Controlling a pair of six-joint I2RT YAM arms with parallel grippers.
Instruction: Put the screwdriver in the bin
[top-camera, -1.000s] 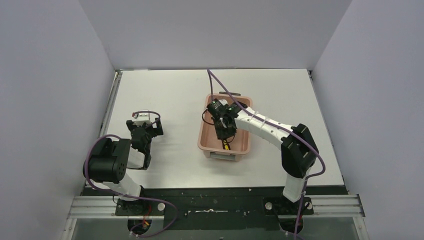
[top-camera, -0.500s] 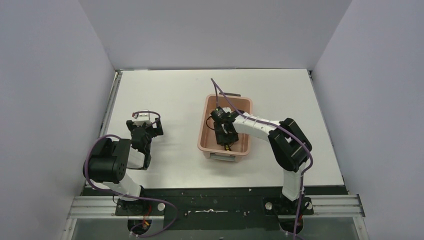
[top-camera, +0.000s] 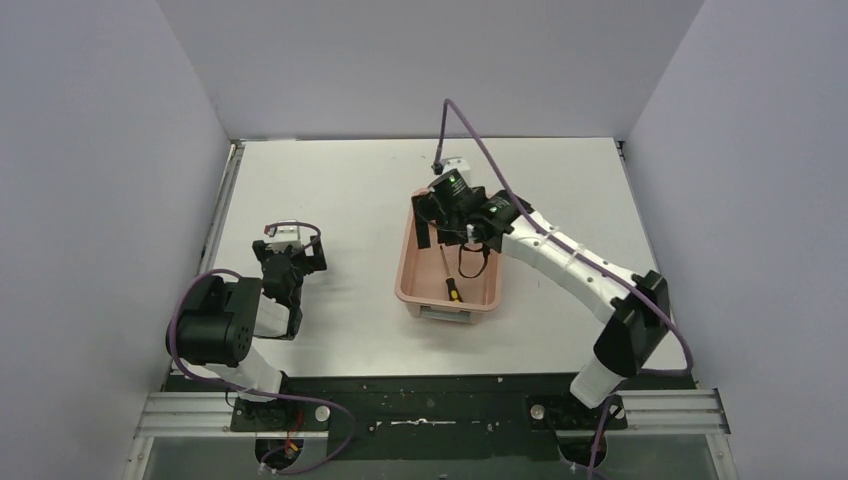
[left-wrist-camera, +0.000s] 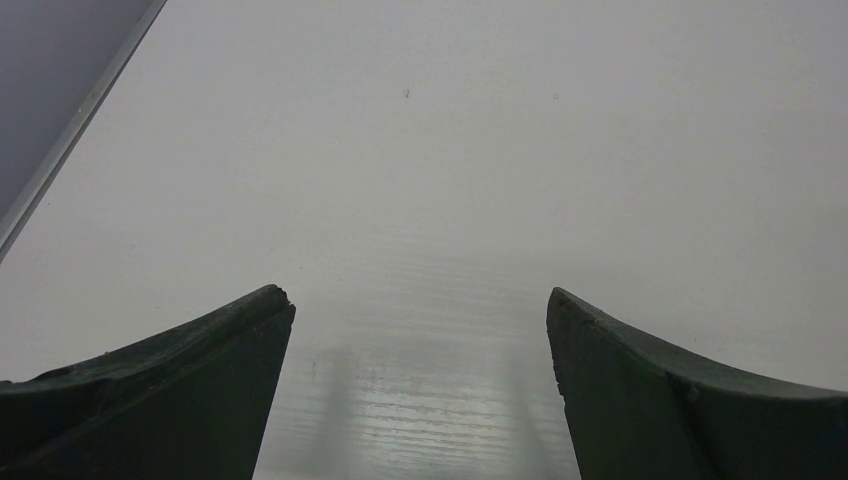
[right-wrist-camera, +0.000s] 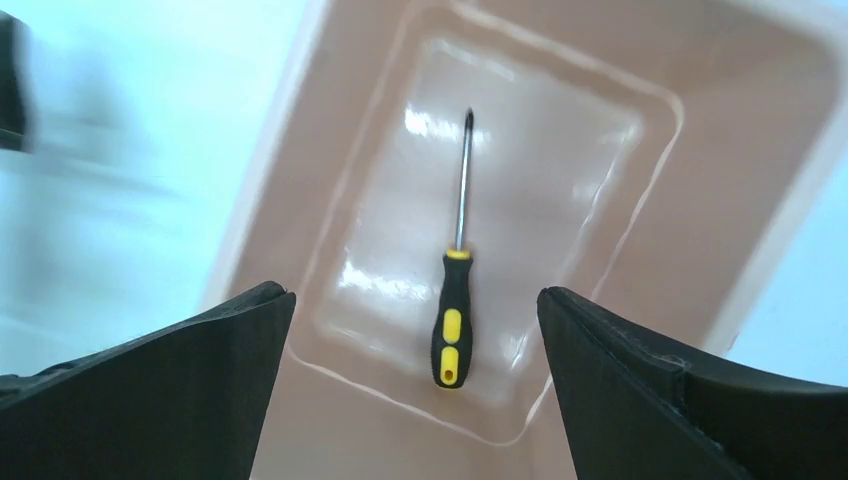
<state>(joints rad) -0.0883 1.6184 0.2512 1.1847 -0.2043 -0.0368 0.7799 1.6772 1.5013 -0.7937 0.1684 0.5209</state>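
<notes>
Screwdriver (right-wrist-camera: 455, 262), slim, with thin metal shaft and yellow-and-black handle, lies flat on the floor of the glossy salmon-pink plastic bin (right-wrist-camera: 330, 170), handle toward the near end. The right gripper (right-wrist-camera: 415, 296) hangs above the bin's far end, arm stretched, jaws wide and empty; the left gripper (left-wrist-camera: 420, 300), arm folded, hovers open-jawed over the table (left-wrist-camera: 450, 120).

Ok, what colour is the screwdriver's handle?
Black with yellow inserts and a yellow collar; the screwdriver shows best in the right wrist view.

Can't read any text, labels or numbers anywhere, not on the bin (right-wrist-camera: 720, 180) or screwdriver (right-wrist-camera: 449, 330) either.
</notes>
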